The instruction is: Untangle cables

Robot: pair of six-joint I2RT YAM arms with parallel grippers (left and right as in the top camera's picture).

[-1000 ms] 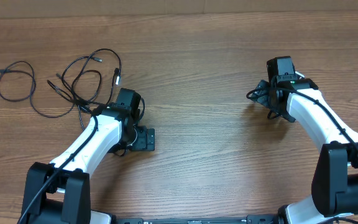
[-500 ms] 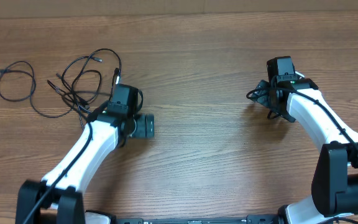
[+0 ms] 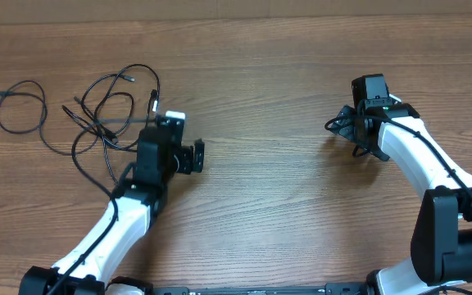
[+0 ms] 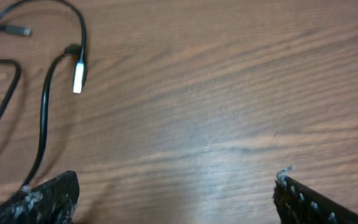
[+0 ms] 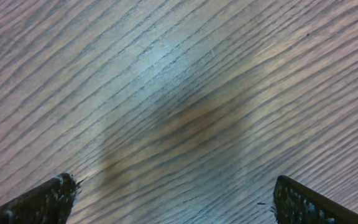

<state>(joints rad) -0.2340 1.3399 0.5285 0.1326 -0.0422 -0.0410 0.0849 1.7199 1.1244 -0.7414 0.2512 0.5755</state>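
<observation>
Brown wood-grain laminate forms the table [image 3: 269,74], and the thin black flexible cables [image 3: 98,124] are laid on its far left part. Most of them are gathered in a loose tangle of overlapping loops, and one is spread as a separate open loop nearer the left edge. The left claw [image 4: 179,199] is positioned just beside the right edge of the tangle. Its fingers are spread wide, and only bare table is seen between them. In the left wrist view, a flat silvery plug tip [image 4: 78,77] is seen ahead and to the left. One cord is run down close to the left finger [image 4: 48,198]; whether contact is made cannot be told. The right claw [image 5: 176,199] is likewise spread wide, with nothing gripped. It is held over bare table on the right side, well apart from the cables.
</observation>
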